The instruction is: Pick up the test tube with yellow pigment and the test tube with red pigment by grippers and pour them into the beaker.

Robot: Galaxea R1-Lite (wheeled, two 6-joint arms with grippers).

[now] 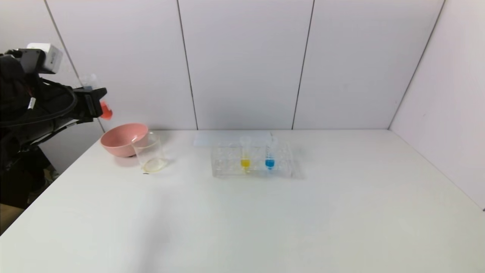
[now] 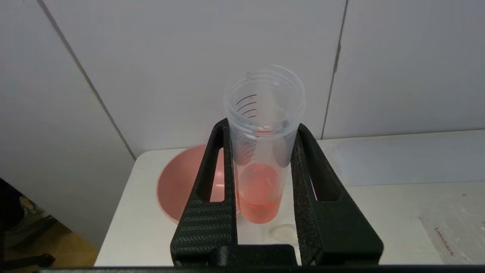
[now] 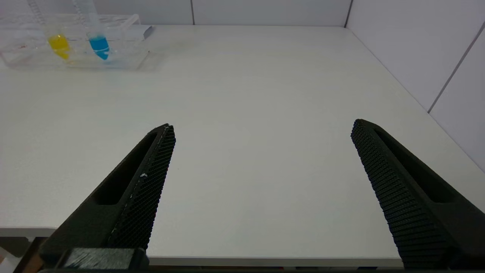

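Observation:
My left gripper (image 1: pixel 94 101) is shut on the test tube with red pigment (image 1: pixel 106 110) and holds it high at the far left, above and to the left of the beaker (image 1: pixel 150 153). The left wrist view shows the tube (image 2: pixel 259 197) between the gripper's (image 2: pixel 263 125) two fingers, mouth up, with red-orange liquid at its bottom. The test tube with yellow pigment (image 1: pixel 245 154) stands in the clear rack (image 1: pixel 227 165) mid-table; it also shows in the right wrist view (image 3: pixel 58 43). My right gripper (image 3: pixel 263 127) is open and empty, low by the table's front edge.
A pink bowl (image 1: pixel 123 138) sits right behind the beaker; it also shows in the left wrist view (image 2: pixel 178 189). A tube with blue liquid (image 1: pixel 269 154) stands beside the yellow one in the rack. White wall panels close the back and right side.

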